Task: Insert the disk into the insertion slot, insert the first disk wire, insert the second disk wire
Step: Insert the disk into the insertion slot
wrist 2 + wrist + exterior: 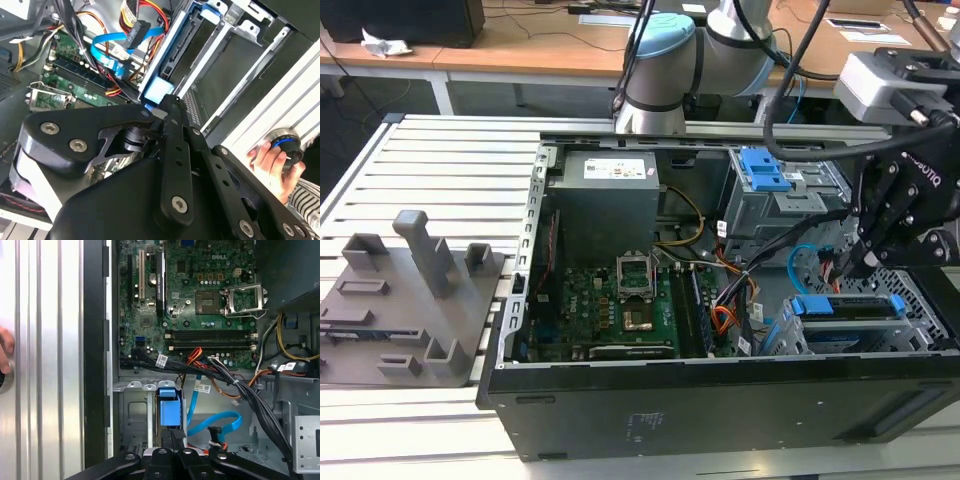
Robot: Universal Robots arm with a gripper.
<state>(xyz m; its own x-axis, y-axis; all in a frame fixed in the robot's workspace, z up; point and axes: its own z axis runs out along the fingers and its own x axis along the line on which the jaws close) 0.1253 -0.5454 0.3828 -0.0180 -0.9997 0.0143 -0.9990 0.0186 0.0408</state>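
Note:
The disk [847, 305], in its bright blue carrier, lies in the insertion slot [912, 288], a grey perforated cage at the case's front on the exterior view's right. My gripper [847, 268] hangs just above the carrier's inner end with its fingers together and nothing held. In the first wrist view the fingertips [176, 435] touch the blue carrier [167, 407]. The second disk wire [216, 421], a light blue loop with a dark plug, lies loose beside the carrier. The first disk wire [146, 10], red and orange strands, ends in a dark plug near the blue cable [107, 55].
A person's hand [270, 156] rests on a knob on the slatted table beside the case. A thick black cable bundle [240, 390] crosses above the motherboard [200, 295]. A taller grey cage with a blue latch [765, 170] stands behind. Grey fixtures [415, 290] sit on the exterior view's left.

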